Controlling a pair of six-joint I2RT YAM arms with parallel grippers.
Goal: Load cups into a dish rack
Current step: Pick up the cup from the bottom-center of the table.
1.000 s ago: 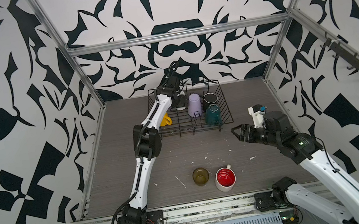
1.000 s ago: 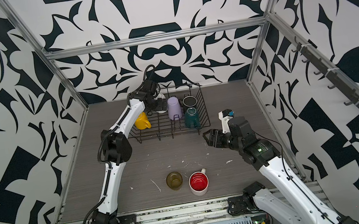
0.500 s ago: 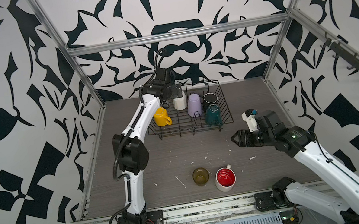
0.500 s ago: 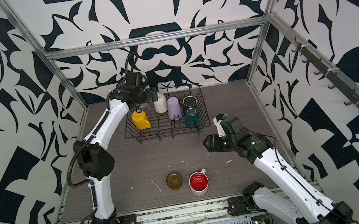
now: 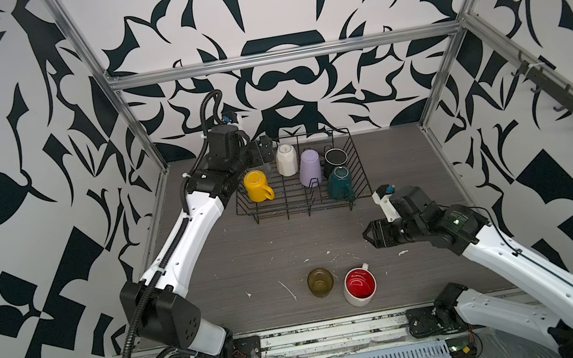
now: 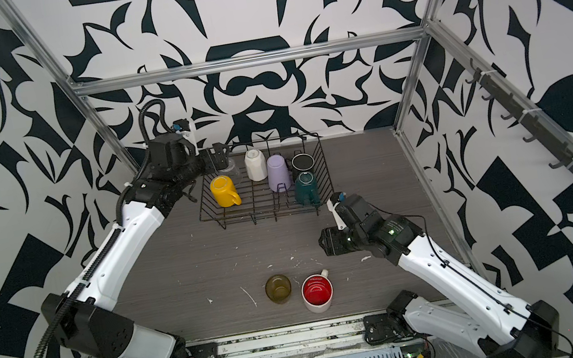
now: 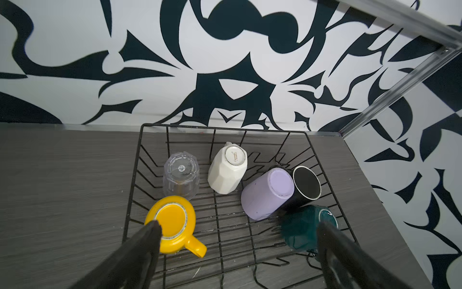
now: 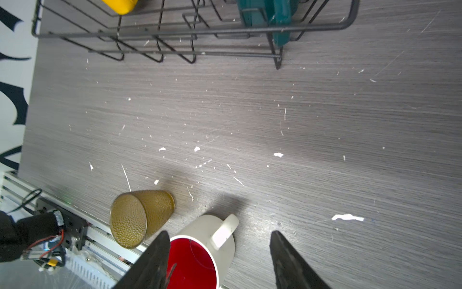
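Left jaws cropped at base, clear glass (image 6: 232, 169) faint in rack (image 6: 258, 198)

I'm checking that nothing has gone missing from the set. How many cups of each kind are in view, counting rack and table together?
Mugs: 5 (yellow mug, white faceted mug, black mug, dark green mug, red-inside mug)
Tumblers: 1 (lilac tumbler)
Glasses: 2 (clear glass, olive-brown glass)
Total: 8

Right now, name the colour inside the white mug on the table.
Red; white mug, best in a top view.
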